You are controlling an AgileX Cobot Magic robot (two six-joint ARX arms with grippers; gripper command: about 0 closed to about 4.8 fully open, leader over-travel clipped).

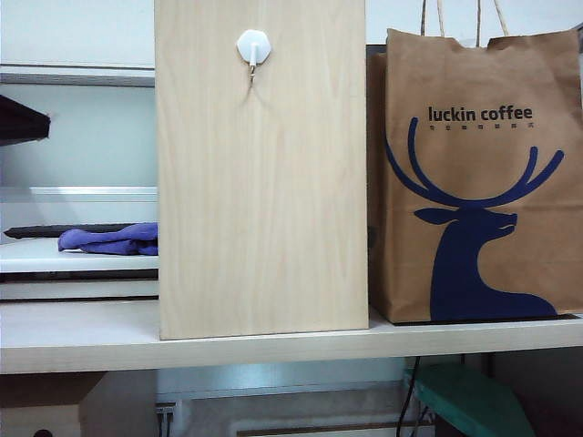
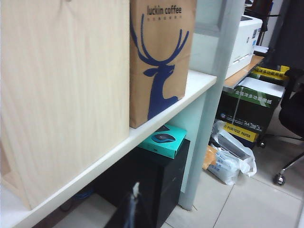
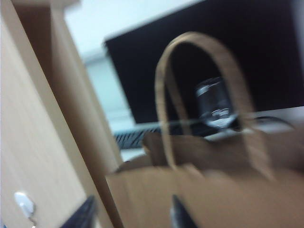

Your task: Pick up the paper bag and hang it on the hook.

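In the right wrist view, the right gripper (image 3: pixel 130 213) is closest to the camera: two dark fingers (image 3: pixel 78 216) stand apart from each other with nothing between them, so the jaws are open and hold nothing. Just beyond them is the top edge of the paper bag (image 3: pixel 213 194), and one twisted handle (image 3: pixel 204 95) rises in an arch above it. The picture is blurred. At the side, the small white hook (image 3: pixel 23 203) sits on the wooden board (image 3: pixel 28 133).

In the left wrist view, the left gripper (image 2: pixel 134 209) shows only as a dark narrow shape at the edge of the picture; I cannot tell if it is open or closed. It is above the level of the shelf (image 2: pixel 156 121) and well apart from the bag.

In the exterior view only the left gripper is visible, at the left edge. The bag stands upright on the shelf, just beside the board, on its right. The hook is high on the board with its metal prong pointing down, and nothing hangs on it. Farther back, a purple cloth (image 1: pixel 114 239) lies on a lower surface to the left of the board.
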